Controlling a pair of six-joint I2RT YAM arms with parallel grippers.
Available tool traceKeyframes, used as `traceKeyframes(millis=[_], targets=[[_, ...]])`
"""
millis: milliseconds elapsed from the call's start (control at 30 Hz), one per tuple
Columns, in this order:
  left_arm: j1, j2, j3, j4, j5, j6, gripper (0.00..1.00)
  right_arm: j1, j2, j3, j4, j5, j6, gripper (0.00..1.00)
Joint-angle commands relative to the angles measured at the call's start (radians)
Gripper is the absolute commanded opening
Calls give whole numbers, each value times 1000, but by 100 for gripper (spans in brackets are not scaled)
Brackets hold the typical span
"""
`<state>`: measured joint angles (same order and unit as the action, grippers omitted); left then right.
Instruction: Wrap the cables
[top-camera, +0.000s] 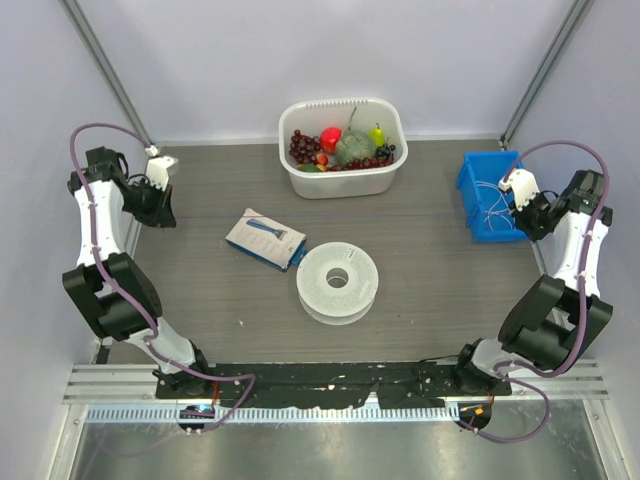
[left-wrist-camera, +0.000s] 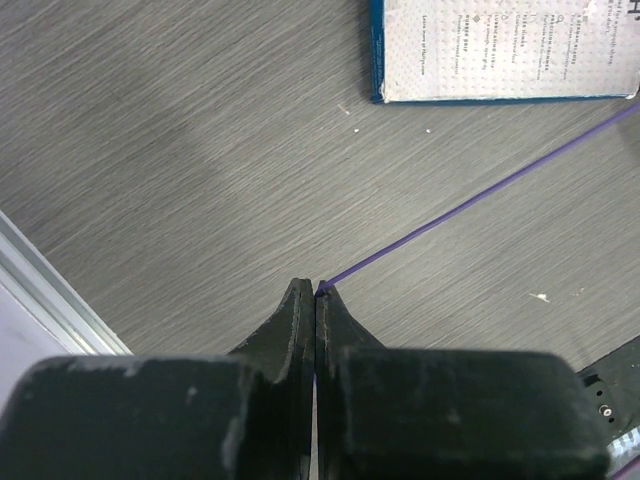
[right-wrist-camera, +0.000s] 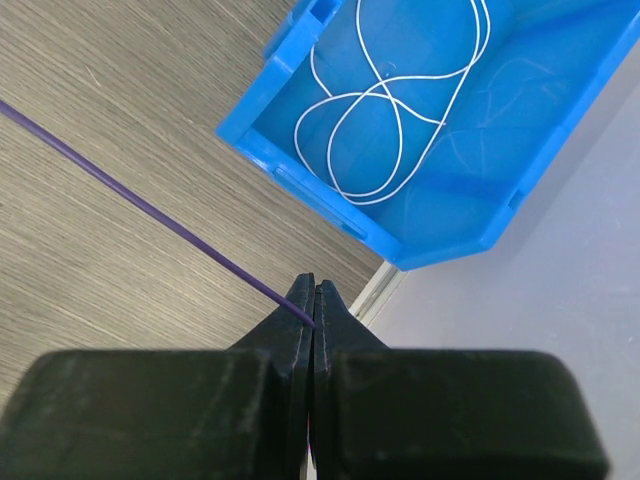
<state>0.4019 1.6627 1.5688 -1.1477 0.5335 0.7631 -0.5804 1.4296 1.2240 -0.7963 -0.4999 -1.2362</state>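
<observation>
Top external: arms splayed apart, left tool (left-wrist-camera: 316, 291) and right tool (right-wrist-camera: 314, 290) pinching purple cable (left-wrist-camera: 470, 205).

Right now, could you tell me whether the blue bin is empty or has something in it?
Not empty: a thin white cable lies in loose loops on the floor of the blue bin.

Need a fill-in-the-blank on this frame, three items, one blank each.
1. The left gripper and right gripper are both shut on one thin ___ cable.
2. A white cable lies loose in the ___ bin.
3. The tub at the far edge holds ___.
Missing words: purple; blue; fruit.
</observation>
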Motion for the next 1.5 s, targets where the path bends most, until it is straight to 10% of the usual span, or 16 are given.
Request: traceKeyframes(millis=[0,500,700,867,1067,1467], targets=[[87,3,59,117,-188,44,0,-91,8,34,147,179,-42,1],[-266,-306,10,152,-62,-112,0,-93,-70,-141,-245,179,-275,1],[-573,-370,101,180,-135,-257,0,-93,-80,-238,-291,242,-287,27],[-753,-342,177,184,-197,-335,0,-95,-101,-255,-322,218,-296,72],[-942,-336,192,226,-303,-343,0,-87,-118,-127,-513,60,-301,80],[-1224,-296,218,273,-481,-257,0,388,-215,203,-447,-344,401,80]])
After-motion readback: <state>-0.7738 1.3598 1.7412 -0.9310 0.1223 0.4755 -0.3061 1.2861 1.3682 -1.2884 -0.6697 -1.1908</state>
